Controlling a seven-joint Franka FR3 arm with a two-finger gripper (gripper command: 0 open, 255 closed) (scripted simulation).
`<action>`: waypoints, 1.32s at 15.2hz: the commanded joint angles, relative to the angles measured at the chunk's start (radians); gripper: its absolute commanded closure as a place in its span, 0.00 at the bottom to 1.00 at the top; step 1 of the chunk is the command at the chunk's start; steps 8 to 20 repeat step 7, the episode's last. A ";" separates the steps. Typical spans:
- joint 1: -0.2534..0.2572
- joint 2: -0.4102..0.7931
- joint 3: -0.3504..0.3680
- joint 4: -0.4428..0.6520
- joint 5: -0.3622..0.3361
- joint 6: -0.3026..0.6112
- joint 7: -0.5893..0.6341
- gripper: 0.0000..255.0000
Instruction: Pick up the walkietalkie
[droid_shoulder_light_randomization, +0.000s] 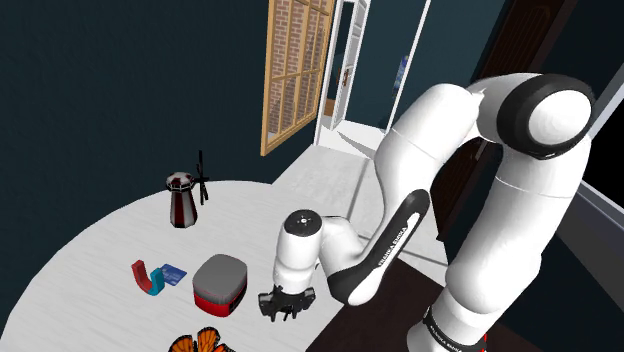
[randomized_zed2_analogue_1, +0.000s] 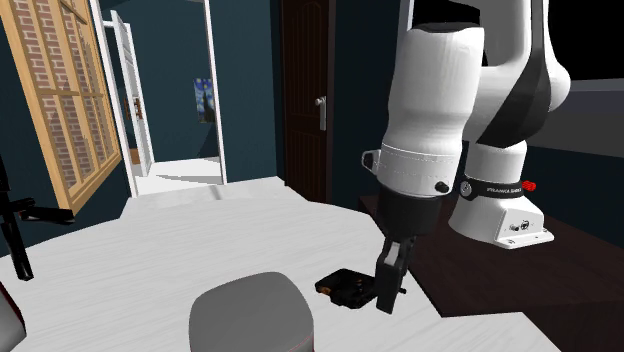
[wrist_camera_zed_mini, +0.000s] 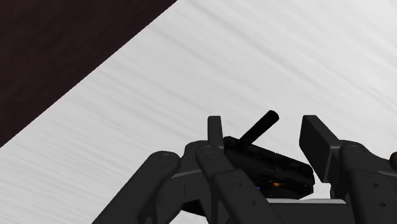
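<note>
Near the edge of the white table (droid_shoulder_light_randomization: 120, 235), the black gripper (wrist_camera_zed_mini: 264, 127) stands open astride the black walkietalkie (wrist_camera_zed_mini: 280, 168), which lies flat. We judge it could close askew on the slanted body or catch the antenna (wrist_camera_zed_mini: 257, 130), pushing the set off that edge. At 9 o'clock from the gripper in the shoulder view sits a grey-topped red box (droid_shoulder_light_randomization: 220, 282); its contents are hidden.

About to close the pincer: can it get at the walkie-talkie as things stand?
Likely yes. The walkie-talkie lies on the table between the open pincer's fingers, with nothing else between them; the box stands off to the side.
</note>
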 joint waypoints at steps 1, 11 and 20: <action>-0.042 -0.049 0.062 -0.009 0.112 -0.014 -0.082 1.00; -0.066 -0.172 0.136 -0.021 0.378 -0.054 -0.276 1.00; -0.066 -0.172 0.136 -0.021 0.378 -0.054 -0.276 1.00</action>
